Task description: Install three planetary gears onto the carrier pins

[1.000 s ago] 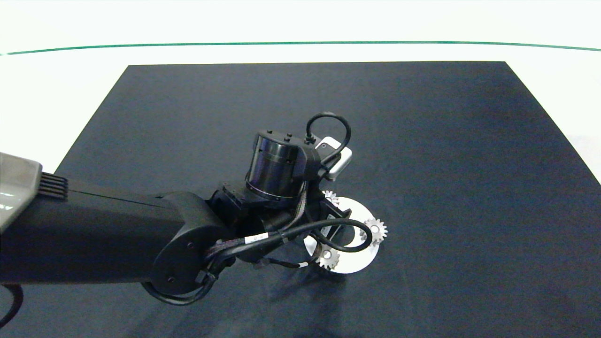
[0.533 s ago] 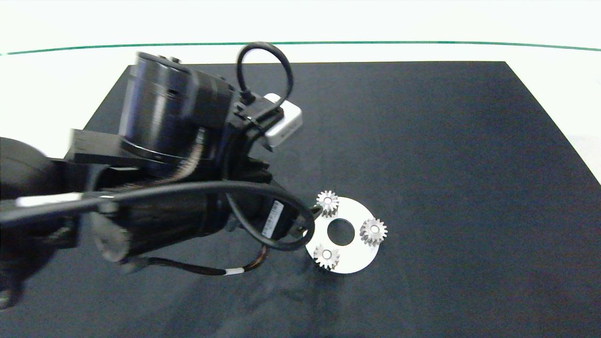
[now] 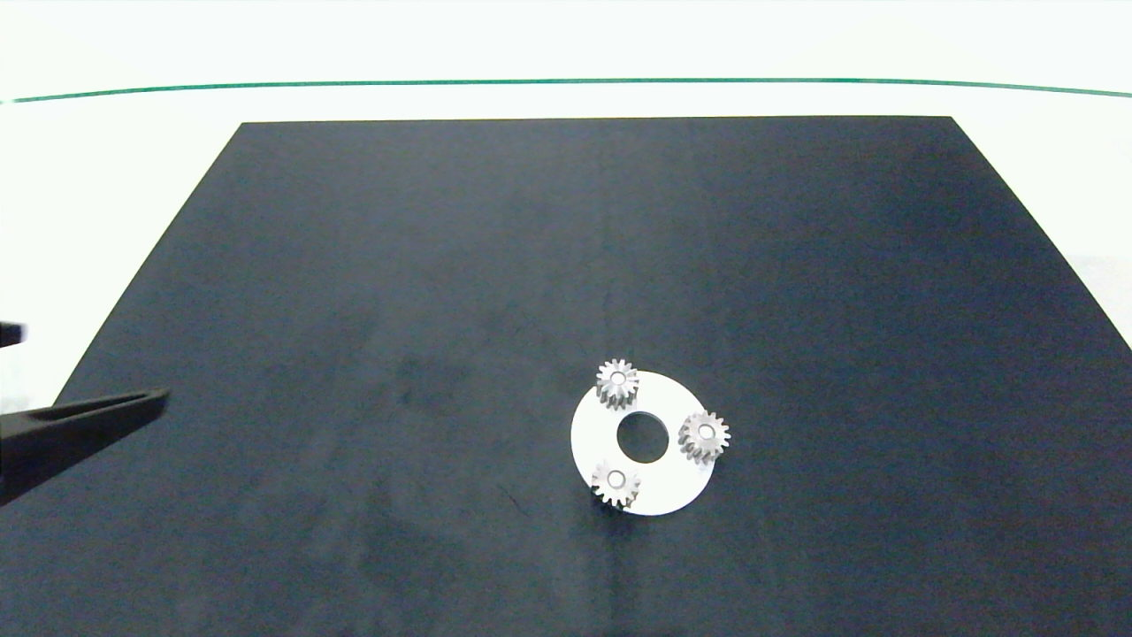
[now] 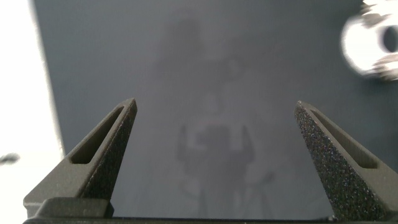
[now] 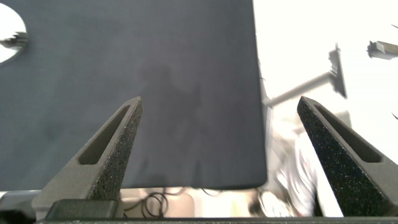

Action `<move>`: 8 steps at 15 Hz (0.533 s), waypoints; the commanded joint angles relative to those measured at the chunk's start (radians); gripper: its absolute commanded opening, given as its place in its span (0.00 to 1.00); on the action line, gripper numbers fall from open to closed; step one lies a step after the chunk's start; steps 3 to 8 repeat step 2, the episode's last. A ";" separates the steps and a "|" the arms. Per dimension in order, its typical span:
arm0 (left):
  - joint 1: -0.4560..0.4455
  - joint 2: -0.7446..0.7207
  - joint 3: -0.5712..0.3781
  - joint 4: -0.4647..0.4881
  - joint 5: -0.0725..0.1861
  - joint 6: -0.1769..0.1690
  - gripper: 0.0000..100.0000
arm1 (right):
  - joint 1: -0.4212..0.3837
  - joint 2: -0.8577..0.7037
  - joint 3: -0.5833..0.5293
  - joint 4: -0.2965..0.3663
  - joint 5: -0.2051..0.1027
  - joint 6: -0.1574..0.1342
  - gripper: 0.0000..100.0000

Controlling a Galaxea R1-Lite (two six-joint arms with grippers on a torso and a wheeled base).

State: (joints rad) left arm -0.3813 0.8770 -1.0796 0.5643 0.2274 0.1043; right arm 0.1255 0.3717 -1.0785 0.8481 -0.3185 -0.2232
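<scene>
- Your left arm pulled clear of the disc (image 3: 656,500) within the last second: it had been crowded right over the carrier, and at this moment only the tip of the left gripper (image 3: 106,409) showed at the left edge of the head view, well apart from the work.
- That left gripper (image 4: 214,134) had its fingers spread wide and held nothing; only the dark mat (image 3: 796,265) lay between them.
- The three planetary gears sat on the disc around its centre hole: far one (image 3: 617,382), right one (image 3: 704,434), near one (image 3: 615,482). A pale carrier pin end showed in each bore, so you could judge all three installed.
- Your right gripper (image 5: 217,134) was also wide and empty, parked over the mat's edge, out of the head view.
- Nothing looked left to do but confirm the seating.
</scene>
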 commanded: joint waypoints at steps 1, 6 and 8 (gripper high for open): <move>0.268 -0.343 0.099 0.105 0.001 -0.008 1.00 | -0.092 -0.054 0.023 0.019 -0.002 -0.002 1.00; 0.315 -0.401 0.141 0.105 0.001 -0.005 1.00 | -0.093 -0.102 0.060 0.028 -0.002 -0.002 1.00; 0.315 -0.401 0.141 0.105 0.001 -0.005 1.00 | -0.093 -0.102 0.060 0.028 -0.002 -0.002 1.00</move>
